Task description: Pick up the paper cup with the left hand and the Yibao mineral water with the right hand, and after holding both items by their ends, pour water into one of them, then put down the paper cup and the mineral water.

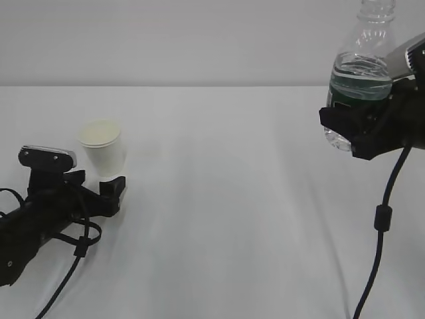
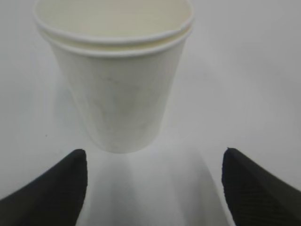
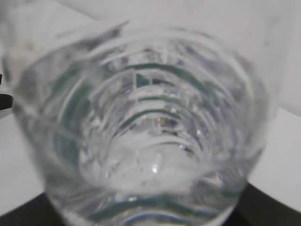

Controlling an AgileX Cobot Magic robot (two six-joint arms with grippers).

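Note:
The white paper cup (image 1: pixel 103 145) stands upright on the table at the left; in the left wrist view the paper cup (image 2: pixel 117 80) fills the upper middle. My left gripper (image 1: pixel 98 184) (image 2: pixel 154 157) lies low just in front of its base. It is open wide, and its black fingertips (image 2: pixel 75 165) are short of the cup and not touching it. The Yibao mineral water (image 1: pixel 360 70) hangs in the air at the upper right, roughly upright and capless, with water up to its green label. My right gripper (image 1: pixel 348 129) is shut on its lower end. The bottle (image 3: pixel 146 127) fills the right wrist view.
The white table (image 1: pixel 226 199) stretches between the two arms with nothing else on it. A black cable (image 1: pixel 382 219) hangs from the right arm down to the front edge. More cable (image 1: pixel 80 246) loops beside the left arm.

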